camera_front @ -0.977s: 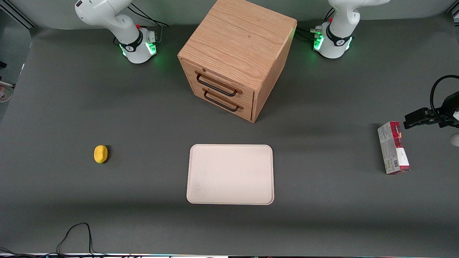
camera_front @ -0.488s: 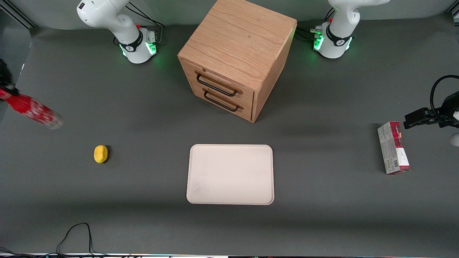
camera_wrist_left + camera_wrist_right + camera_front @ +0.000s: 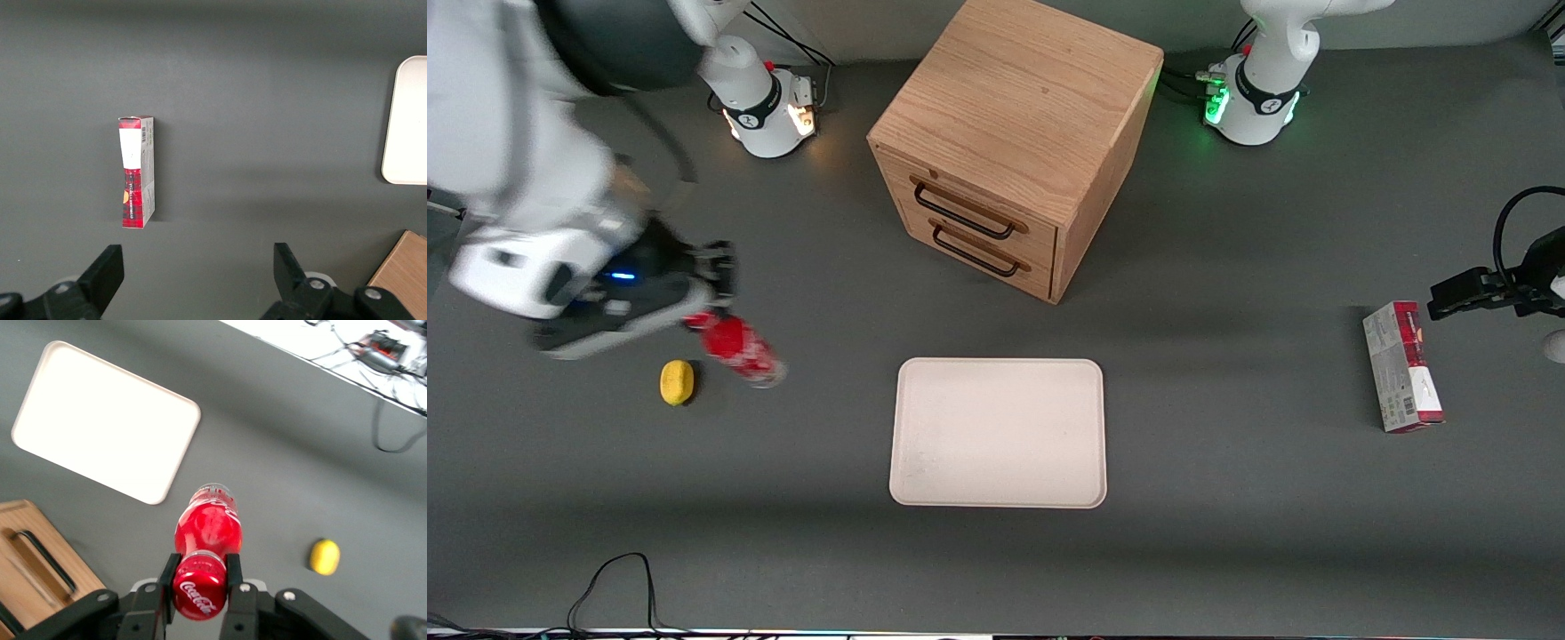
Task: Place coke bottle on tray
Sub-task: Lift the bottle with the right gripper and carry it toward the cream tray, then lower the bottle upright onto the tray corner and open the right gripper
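Transport is under way: the coke bottle (image 3: 734, 348) is off the table, pinched at the neck just under its red cap by the gripper (image 3: 200, 572), whose jaws are closed snugly on it. The bottle hangs tilted, clear base pointing toward the tray (image 3: 998, 433), with open tabletop between the two. It is just beside the lemon (image 3: 677, 382), toward the working arm's edge of the table, and a little farther from the front camera than the tray. The grasp and lift look done; what I judge is left is the carry over the tray, the lowering and the release. The tray holds nothing yet.

Against the earlier frames, the change is large. A second ago neither bottle nor arm shows over the table at all. Half a second ago the bottle only enters at the working arm's edge, blurred. Now the arm's wrist and gripper fill that corner of the front view, and the bottle has come well inward, past the lemon. The tray, the wooden cabinet (image 3: 1014, 142), the lemon and the red-and-white carton (image 3: 1402, 366) at the parked arm's end have not shifted.
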